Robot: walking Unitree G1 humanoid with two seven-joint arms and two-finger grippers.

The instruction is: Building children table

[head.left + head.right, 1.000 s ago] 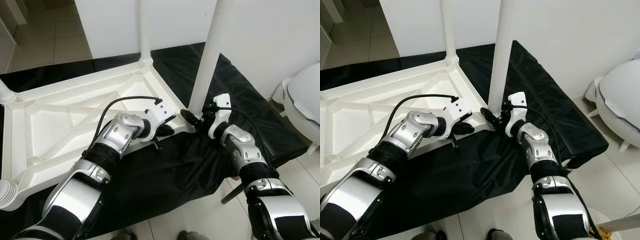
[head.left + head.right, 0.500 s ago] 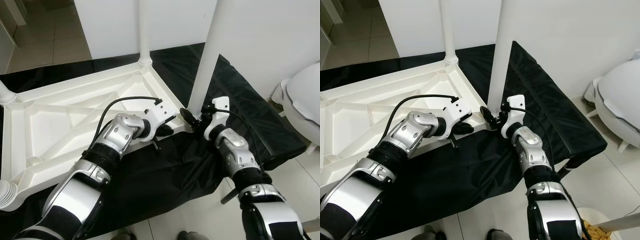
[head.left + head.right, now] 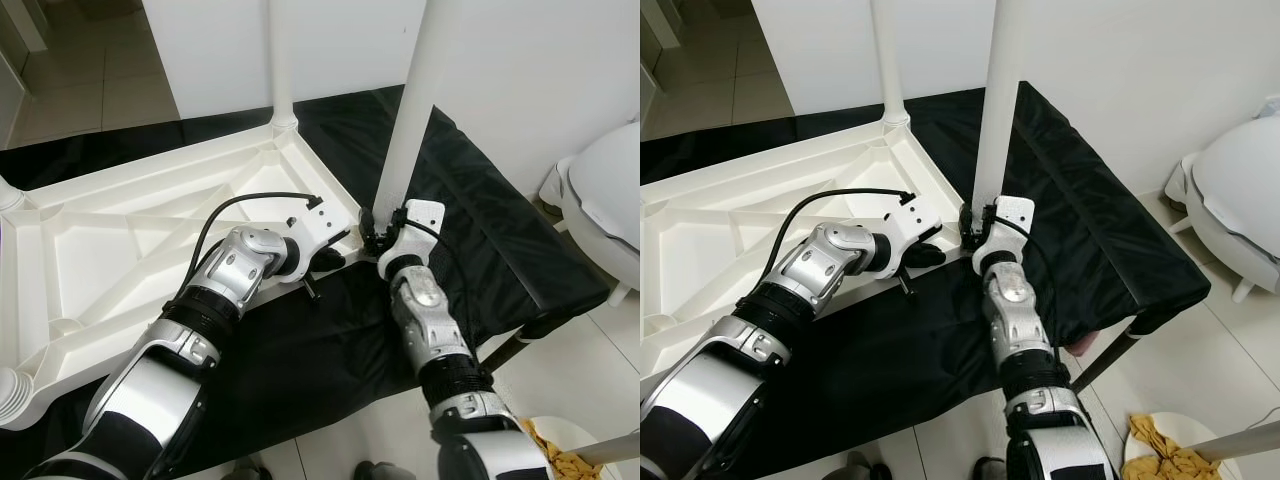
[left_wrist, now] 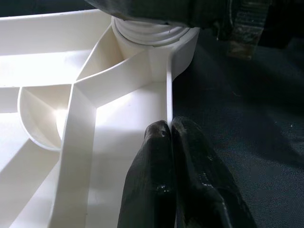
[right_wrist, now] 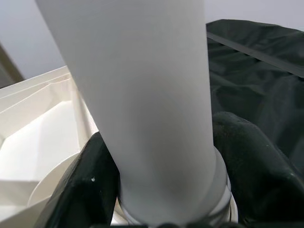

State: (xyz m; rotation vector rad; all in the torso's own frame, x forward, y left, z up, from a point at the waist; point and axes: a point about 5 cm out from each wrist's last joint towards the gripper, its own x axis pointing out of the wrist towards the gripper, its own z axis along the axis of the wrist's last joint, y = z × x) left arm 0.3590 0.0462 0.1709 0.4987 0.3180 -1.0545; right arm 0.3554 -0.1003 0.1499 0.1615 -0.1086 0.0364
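The white tabletop [image 3: 130, 250] lies upside down on a black cloth [image 3: 480, 230] that covers a low desk, and its ribs face up. Its left side is cut off by the picture edge. Three white legs stand upright in the corner sockets: the far leg [image 3: 278, 60], the near leg [image 3: 405, 120] and one at the far left corner, mostly cut off; the tops of all three are out of the picture.

The right gripper [image 3: 378, 228] is clenched around the base of the near leg, just above its socket, one black finger [image 5: 247, 166] on each side. The left gripper [image 4: 170, 137] is pinched on the thin edge wall of the tabletop, close to that same corner, with its fingers [image 4: 152, 180] pressed together over the rim.

The floor [image 3: 90, 80] has pale tiles and the wall [image 3: 520, 70] behind is white. A white rounded object [image 3: 600, 200] stands on the right, partly cut off. A yellow cloth [image 3: 1165, 455] lies low on the right. I can read no writing anywhere.
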